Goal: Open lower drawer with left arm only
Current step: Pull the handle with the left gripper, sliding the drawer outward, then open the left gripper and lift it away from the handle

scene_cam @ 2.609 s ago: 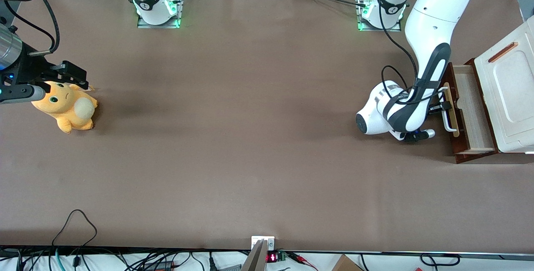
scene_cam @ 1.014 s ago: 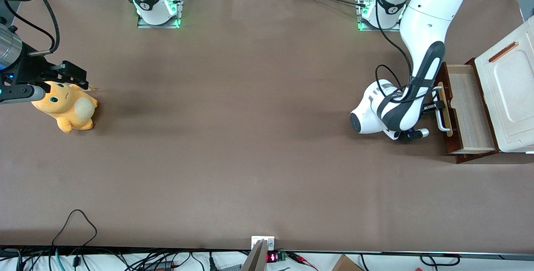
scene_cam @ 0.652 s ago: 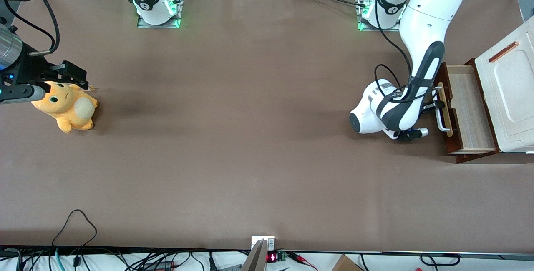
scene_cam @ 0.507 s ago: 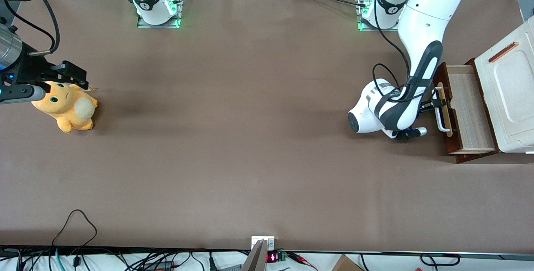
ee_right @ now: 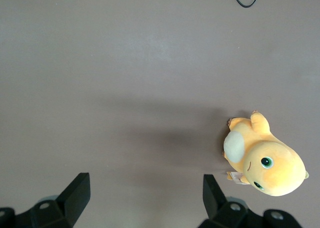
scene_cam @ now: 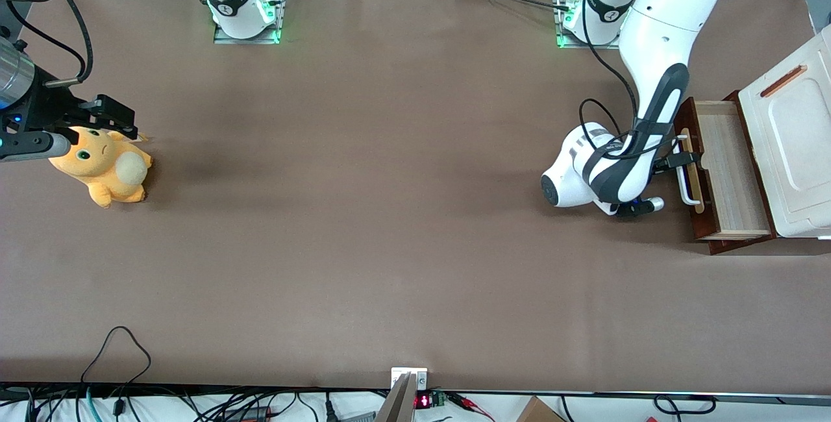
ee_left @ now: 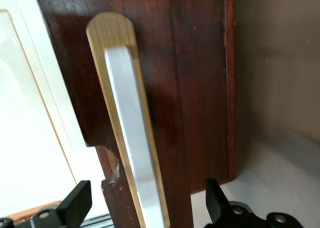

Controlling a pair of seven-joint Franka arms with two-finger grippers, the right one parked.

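**Drawer out, hand spread at the handle**

Though the lower drawer (scene_cam: 727, 172) already stands well out of the white cabinet (scene_cam: 789, 149) at the working arm's end of the counter (scene_cam: 389, 214), the left arm (scene_cam: 649, 110) reaches down in front of it. Its hand (ee_left: 145, 208) is spread wide, holding nothing. The white loop handle (ee_left: 132, 138) runs lengthwise between the two fingers (ee_left: 75, 205), directly ahead, so any further pull runs away from the cabinet.
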